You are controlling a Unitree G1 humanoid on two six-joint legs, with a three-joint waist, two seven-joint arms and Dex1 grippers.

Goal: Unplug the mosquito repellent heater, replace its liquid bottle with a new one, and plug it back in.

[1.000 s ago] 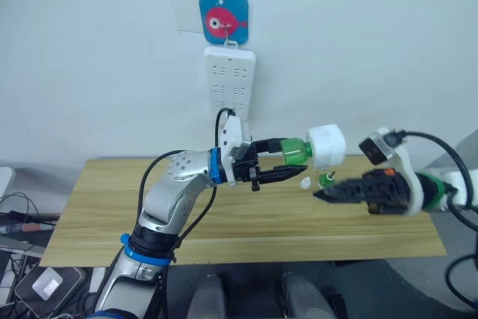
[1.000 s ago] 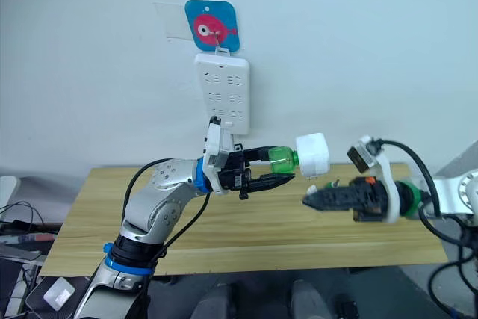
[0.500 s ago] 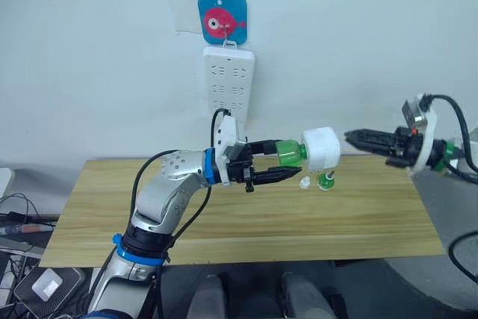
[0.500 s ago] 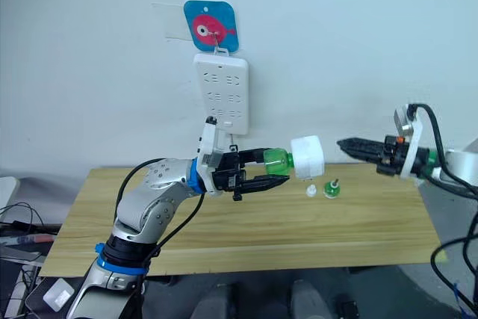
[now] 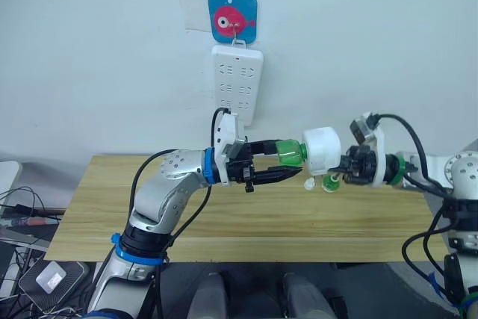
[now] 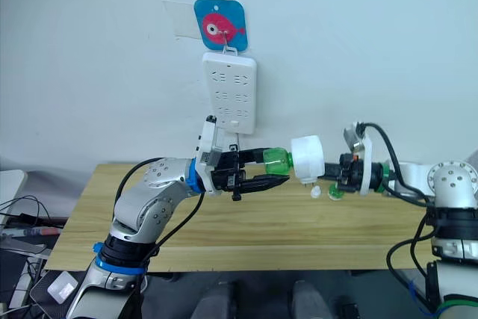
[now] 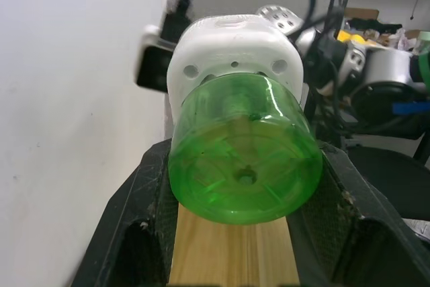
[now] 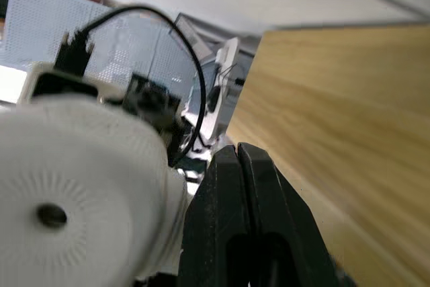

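Green bottles (image 5: 290, 152) (image 5: 328, 183) two, one white heater (image 5: 321, 148), one loose cap (image 5: 308, 183)

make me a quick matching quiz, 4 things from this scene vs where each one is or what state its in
Things:
1. green bottle
2. mosquito repellent heater
3. power strip
4. right tool

States:
a. hanging on the wall
b. fingers pressed shut
c. clamped in the left tool
d. fitted on the green bottle's neck end

Pairs: 1-c, 2-d, 3-a, 4-b
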